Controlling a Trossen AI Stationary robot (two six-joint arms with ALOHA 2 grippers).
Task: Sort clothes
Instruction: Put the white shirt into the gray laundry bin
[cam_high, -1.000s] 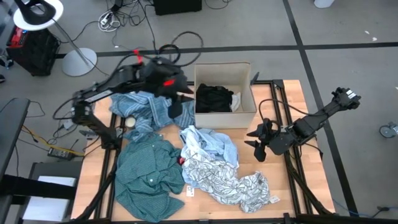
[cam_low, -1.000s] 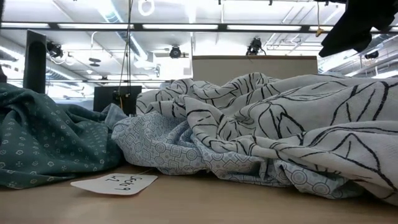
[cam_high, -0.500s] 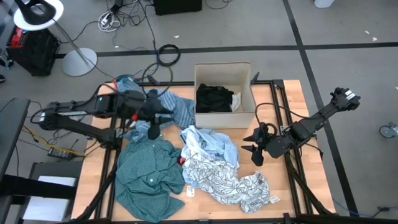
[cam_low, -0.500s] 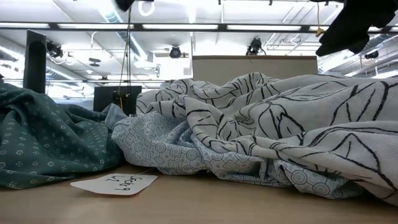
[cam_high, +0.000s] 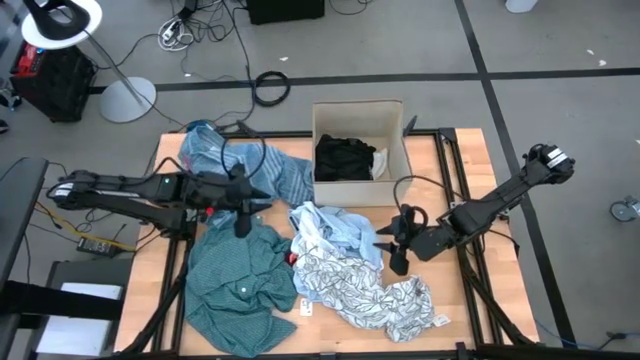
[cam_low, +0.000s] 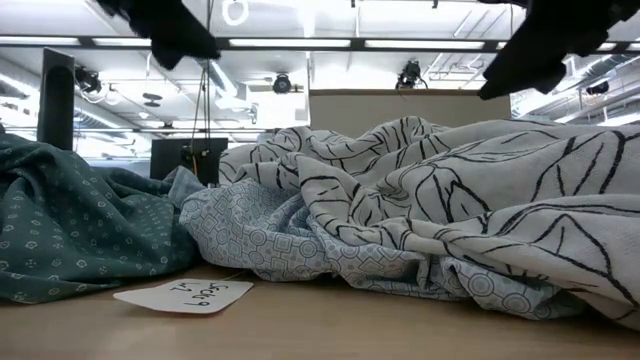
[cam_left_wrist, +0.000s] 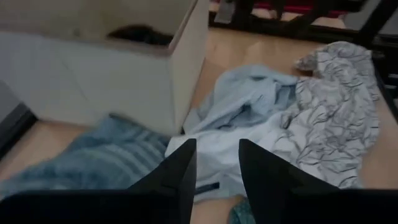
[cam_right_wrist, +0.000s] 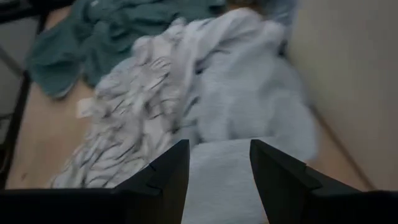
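The blue striped cloth lies at the table's far left, beside the beige box, which holds the black garment. The teal shirt lies near left. The pale blue shirt lies at the middle, with the white-grey patterned cloth partly over its near side and a small red piece at its left edge. My left gripper is open and empty over the blue cloth's near edge. My right gripper is open and empty, just right of the pale blue shirt.
The box's wall stands just beyond my left gripper, and its wall also shows in the right wrist view. A white paper tag lies near the front edge. Bare wood shows at the table's right.
My left gripper has come down from high beside the box and gone toward the table's left and near side, and is now low over the blue striped cloth's near edge. That cloth now lies spread farther toward the far left corner. My right gripper has gone left toward the pale blue shirt.
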